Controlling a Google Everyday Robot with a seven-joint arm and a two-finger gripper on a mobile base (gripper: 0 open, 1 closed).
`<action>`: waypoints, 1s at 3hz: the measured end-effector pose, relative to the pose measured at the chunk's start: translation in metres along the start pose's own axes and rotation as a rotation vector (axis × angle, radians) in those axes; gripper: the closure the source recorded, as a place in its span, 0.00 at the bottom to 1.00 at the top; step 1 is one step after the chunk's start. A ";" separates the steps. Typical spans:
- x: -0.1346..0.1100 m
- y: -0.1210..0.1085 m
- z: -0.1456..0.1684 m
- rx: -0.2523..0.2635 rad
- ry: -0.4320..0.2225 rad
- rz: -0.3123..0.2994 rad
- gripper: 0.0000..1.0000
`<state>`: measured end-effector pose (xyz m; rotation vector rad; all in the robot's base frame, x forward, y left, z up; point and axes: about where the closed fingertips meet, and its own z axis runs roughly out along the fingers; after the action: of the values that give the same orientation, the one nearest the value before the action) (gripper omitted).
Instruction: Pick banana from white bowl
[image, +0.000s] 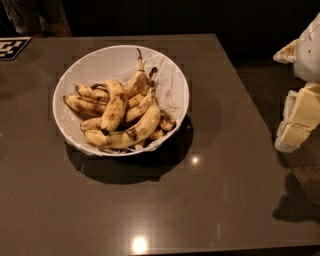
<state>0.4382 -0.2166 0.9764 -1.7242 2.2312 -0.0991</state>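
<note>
Cropping at the right edge hides whether the gripper (300, 117) is open; bananas (116, 107) heap in the white bowl (100, 62).

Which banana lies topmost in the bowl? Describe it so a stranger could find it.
On the grey table stands the white bowl, well apart from the claw at the picture's right edge. The top banana lies across the pile's middle, running front to back; unlike its neighbours, nothing overlaps it.

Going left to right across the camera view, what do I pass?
Black-and-white marker at the far-left corner of the table → white bowl holding the bananas → gripper at the right edge, off the table's side.
</note>
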 end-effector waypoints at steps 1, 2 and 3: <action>0.000 0.000 0.000 0.000 0.000 0.000 0.00; -0.004 -0.004 0.000 0.009 0.039 0.050 0.00; -0.019 -0.021 0.007 -0.008 0.121 0.145 0.00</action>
<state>0.4639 -0.2030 0.9793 -1.5927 2.4391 -0.1648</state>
